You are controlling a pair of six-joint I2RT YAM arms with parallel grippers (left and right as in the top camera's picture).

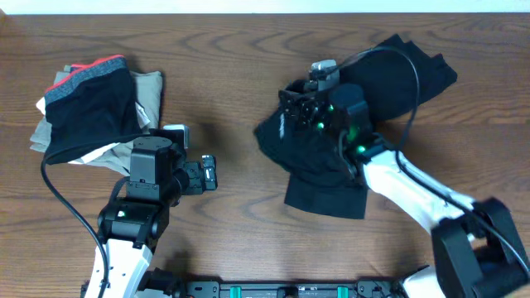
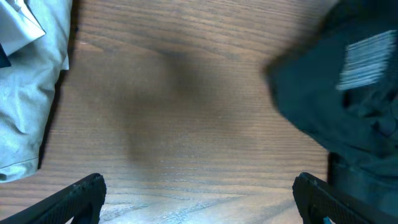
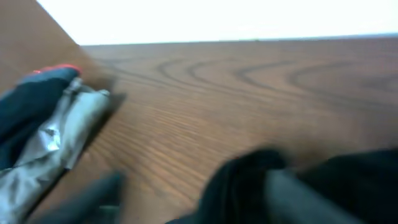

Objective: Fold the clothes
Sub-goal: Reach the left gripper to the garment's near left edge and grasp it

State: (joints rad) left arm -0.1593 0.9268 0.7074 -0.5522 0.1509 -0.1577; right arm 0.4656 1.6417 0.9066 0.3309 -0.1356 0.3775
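Two fingers of the left gripper (image 2: 199,196) are held wide apart at the lower corners of the left wrist view, with bare wood between them. From overhead, the left arm is seen folded close to the near edge, its gripper pointed right across an open strip of table (image 1: 240,66). The right arm is stretched from the near right corner, and the right gripper (image 1: 300,109) is held above the clothes (image 1: 323,192), which are crumpled right of centre and reach toward the far right. Its jaws are opening. At the far left, a black garment with grey band (image 1: 91,108) is laid over khaki garments (image 1: 151,89).
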